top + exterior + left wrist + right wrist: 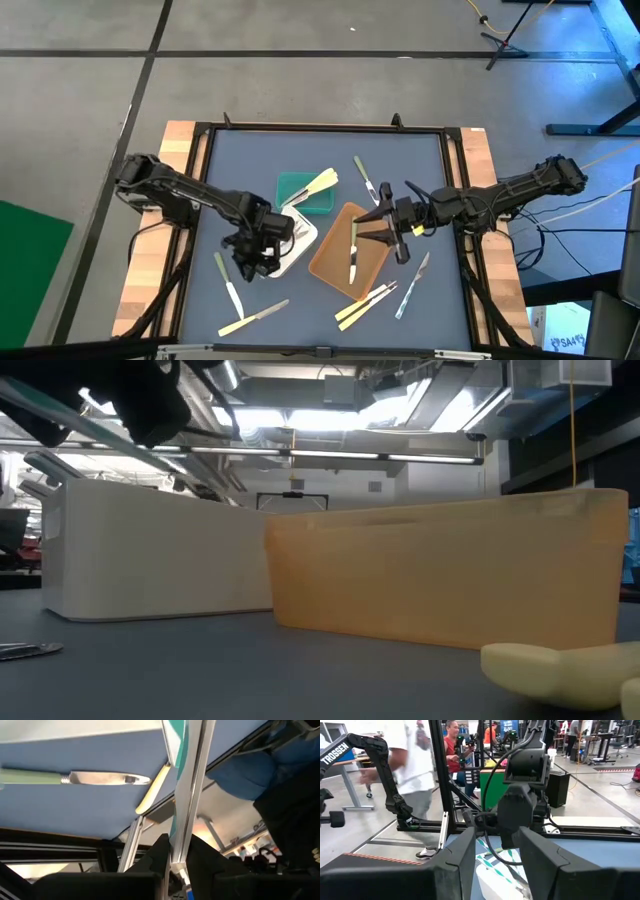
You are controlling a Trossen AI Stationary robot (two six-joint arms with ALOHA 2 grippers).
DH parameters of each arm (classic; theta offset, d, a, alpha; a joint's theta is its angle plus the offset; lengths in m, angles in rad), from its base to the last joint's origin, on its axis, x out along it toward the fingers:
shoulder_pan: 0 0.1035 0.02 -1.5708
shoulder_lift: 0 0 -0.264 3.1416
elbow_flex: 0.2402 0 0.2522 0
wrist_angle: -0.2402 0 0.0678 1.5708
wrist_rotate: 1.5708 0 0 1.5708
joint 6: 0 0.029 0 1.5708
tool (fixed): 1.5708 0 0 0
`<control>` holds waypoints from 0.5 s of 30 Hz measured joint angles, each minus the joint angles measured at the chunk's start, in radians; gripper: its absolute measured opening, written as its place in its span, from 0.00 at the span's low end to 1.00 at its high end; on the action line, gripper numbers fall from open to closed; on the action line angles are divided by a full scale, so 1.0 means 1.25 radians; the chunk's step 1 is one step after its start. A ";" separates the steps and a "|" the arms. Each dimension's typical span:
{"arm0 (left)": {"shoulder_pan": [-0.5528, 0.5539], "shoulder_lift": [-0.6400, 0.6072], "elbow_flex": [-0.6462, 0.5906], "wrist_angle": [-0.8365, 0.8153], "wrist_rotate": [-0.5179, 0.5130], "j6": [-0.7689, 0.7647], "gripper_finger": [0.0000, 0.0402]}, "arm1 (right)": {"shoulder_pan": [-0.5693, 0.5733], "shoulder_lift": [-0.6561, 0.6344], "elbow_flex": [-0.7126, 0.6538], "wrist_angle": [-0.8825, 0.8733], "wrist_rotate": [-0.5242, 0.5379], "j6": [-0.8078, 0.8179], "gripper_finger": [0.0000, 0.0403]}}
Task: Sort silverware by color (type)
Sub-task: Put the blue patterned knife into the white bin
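Note:
My left gripper [258,250] hangs over the near left corner of the white tray [300,245], shut on a translucent whitish-blue utensil [192,780]. In the low view, the utensil [110,430] shows as a pale strip below the dark gripper [150,400]. My right gripper [383,222] is open and holds nothing. It points toward the table's left, above the right edge of the brown tray [335,270]. An olive-handled knife [353,250] lies in the brown tray. Cream utensils [318,184] lie in the green tray [296,185]. My left gripper pinches the translucent utensil between its two fingers [155,862], which lie across the strip [179,851]. The strip runs on well past the fingertips. It is lifted clear of the table and the white tray. Which end is held cannot be told.
Loose utensils lie on the blue mat: an olive-handled knife [228,283] and a cream one [252,318] near left, cream ones [362,303] and a translucent one [412,285] near right, an olive-handled one [366,180] far right. People stand in the room beyond the table [415,775].

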 joint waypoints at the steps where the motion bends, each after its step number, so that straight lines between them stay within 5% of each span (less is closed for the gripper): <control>1: -0.001 0.007 0.000 0.000 0.006 0.003 0.10 | 0.000 0.000 0.000 0.000 0.000 0.000 0.34; 15: 0.026 0.104 0.000 0.001 0.004 0.022 0.10 | 0.000 0.000 0.000 0.000 0.000 0.000 0.34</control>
